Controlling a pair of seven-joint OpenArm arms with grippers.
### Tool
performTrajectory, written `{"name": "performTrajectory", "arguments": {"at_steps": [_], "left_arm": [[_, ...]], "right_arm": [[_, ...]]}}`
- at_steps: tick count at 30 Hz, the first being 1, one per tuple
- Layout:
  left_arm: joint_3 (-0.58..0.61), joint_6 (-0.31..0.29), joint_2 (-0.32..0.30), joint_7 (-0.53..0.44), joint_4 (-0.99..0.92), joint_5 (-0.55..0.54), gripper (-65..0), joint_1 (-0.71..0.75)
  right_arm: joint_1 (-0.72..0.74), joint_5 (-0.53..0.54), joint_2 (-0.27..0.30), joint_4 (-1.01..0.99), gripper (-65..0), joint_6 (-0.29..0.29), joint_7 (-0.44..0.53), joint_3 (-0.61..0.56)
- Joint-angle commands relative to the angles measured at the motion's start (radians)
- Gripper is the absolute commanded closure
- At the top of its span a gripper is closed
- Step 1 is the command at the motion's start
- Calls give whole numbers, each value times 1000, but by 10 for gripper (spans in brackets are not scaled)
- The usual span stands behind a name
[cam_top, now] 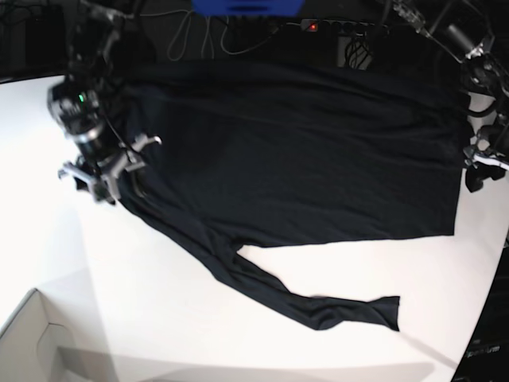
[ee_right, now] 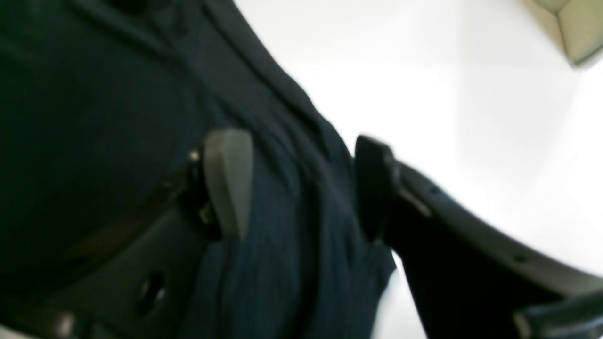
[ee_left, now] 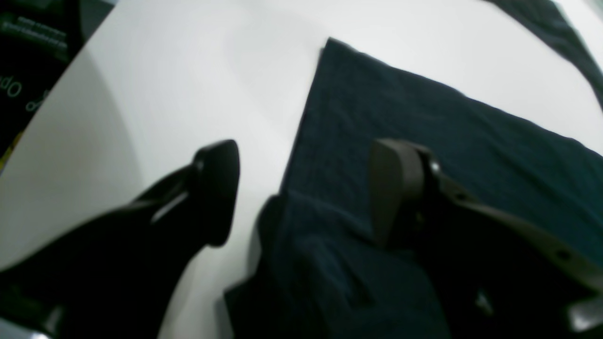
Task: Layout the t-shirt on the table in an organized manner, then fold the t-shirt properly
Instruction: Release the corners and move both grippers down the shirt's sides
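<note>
t-shirt (cam_top: 302,151) lay spread across table (cam_top: 119,310), one sleeve trailing toward 5 o'clock | only base view showed whole cloth | left gripper (ee_left: 306,193) jaws apart astride hem edge | right gripper (ee_right: 301,186) jaws apart over bunched fabric | bare tabletop at 6 to 8 o'clock

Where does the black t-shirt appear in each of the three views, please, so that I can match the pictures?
Left wrist: the t-shirt fills the right half, its straight edge running up the middle.
Right wrist: it fills the left and centre, a fold between the open fingers.
Base: spread across the upper middle, one sleeve trailing toward the lower right.
Shared landmark: the white table.
</note>
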Motion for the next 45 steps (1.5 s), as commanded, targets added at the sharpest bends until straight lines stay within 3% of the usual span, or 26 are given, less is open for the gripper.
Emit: {"name": "performTrajectory", "arguments": {"at_steps": [1,6,11,14,21,28,34,36,39,42,45], "left_arm": [[2,-5,-20,-23,-7,4,-415,-44],[2,-5,-20,-31,-88,122,-415,-159],[37,-5,-21,-166,-197,236,-415,-236],[94,-5,-61,-272,-332,303,-415,-276],[119,-5,-166,-413,-636,311,-415,-366],[157,-5,-192,-536,-805,312,-415,-415],[269,-1,-185,-593,-832,306,-415,-420],[272,66,-181,-593,-832,306,-415,-420],[274,98,-176,-593,-832,311,-410,-418],[274,98,-173,-591,-832,312,-323,-418],[274,103,-172,-591,-832,312,-142,-418]], "right_arm": [[53,-6,0,-22,-370,3,24,-11],[228,-35,9,-257,-379,3,24,-15],[342,-35,46,-439,-380,3,26,-19],[403,-35,71,-570,-380,3,32,-19],[431,-35,105,-720,-369,3,72,-18],[385,-35,100,-723,-170,3,116,-19],[383,-35,98,-723,-156,3,110,-19],[383,-35,101,-723,-155,3,110,-19],[383,-35,105,-723,-131,3,110,-19],[383,-35,106,-723,-50,3,110,-19],[383,-35,106,-723,0,3,108,-19]]}}
